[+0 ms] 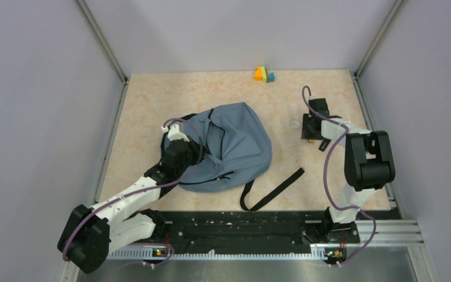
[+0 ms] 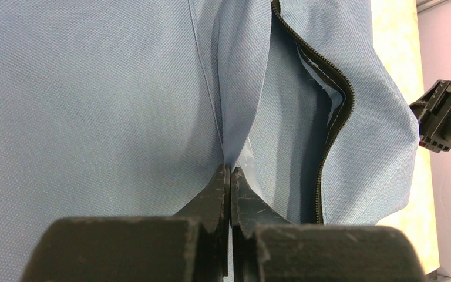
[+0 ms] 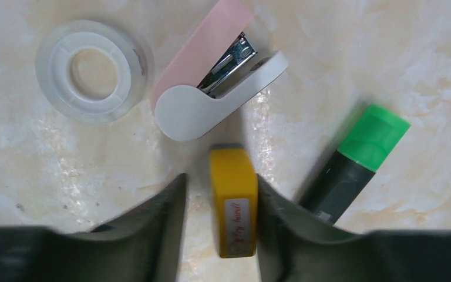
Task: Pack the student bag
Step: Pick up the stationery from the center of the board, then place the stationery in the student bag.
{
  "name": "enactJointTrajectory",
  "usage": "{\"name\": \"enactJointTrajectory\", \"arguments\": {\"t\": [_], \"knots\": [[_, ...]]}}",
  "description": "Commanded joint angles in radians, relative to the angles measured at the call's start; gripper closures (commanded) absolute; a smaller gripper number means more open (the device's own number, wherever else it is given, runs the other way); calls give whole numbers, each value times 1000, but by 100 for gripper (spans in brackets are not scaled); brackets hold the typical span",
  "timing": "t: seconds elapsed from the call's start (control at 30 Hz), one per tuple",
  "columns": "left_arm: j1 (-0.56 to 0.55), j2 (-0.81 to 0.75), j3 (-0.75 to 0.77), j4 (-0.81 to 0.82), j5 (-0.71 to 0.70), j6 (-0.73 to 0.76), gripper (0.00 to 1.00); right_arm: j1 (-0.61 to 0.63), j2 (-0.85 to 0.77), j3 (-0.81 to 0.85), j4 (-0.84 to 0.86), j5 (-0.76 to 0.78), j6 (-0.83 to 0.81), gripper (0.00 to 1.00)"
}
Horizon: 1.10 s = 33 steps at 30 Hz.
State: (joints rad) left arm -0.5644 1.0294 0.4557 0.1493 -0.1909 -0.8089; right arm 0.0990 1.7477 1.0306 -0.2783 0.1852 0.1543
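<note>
The student bag [image 1: 235,147], dusty-blue with a dark zipper [image 2: 329,135] standing open, lies in the middle of the table. My left gripper [image 1: 202,154] is at its left side. In the left wrist view that gripper [image 2: 229,170] is shut, pinching a fold of the bag's fabric [image 2: 94,106]. My right gripper [image 1: 310,138] reaches down at the right of the bag. In the right wrist view it [image 3: 220,177] is open and straddles a small yellow block [image 3: 232,200]. The right finger touches the block and the left one stands apart from it.
Beside the yellow block lie a clear tape roll [image 3: 88,70], a pink and white stapler [image 3: 211,94] and a green-capped highlighter [image 3: 352,158]. Small coloured blocks [image 1: 263,74] sit at the far edge. A black bag strap [image 1: 273,189] trails toward the near rail.
</note>
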Motion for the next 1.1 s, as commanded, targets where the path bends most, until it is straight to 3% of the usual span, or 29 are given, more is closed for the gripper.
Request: {"name": "enactJointTrajectory", "arguments": {"t": [0.0,0.03,0.13,0.33,0.53,0.8,1.07], "knots": [[1,-19,1,-20,10,13,100,-7,-45,38,-21,60,8,67],[2,-21,1,-21,11,14,100,-7,-58,37,-29,74,8,79],[1,-30,2,-27,11,14,100,9,-121,29,-48,101,12,100],[1,-39,5,-31,11,13,100,163,-306,65,-80,134,25,100],[0,-38,3,-23,20,6,100,426,-407,122,3,13,58,100],[1,-38,0,-15,27,0,100,746,-264,276,53,-5,71,100],[0,-30,3,-5,31,-5,100,853,-40,435,27,-44,115,100]]}}
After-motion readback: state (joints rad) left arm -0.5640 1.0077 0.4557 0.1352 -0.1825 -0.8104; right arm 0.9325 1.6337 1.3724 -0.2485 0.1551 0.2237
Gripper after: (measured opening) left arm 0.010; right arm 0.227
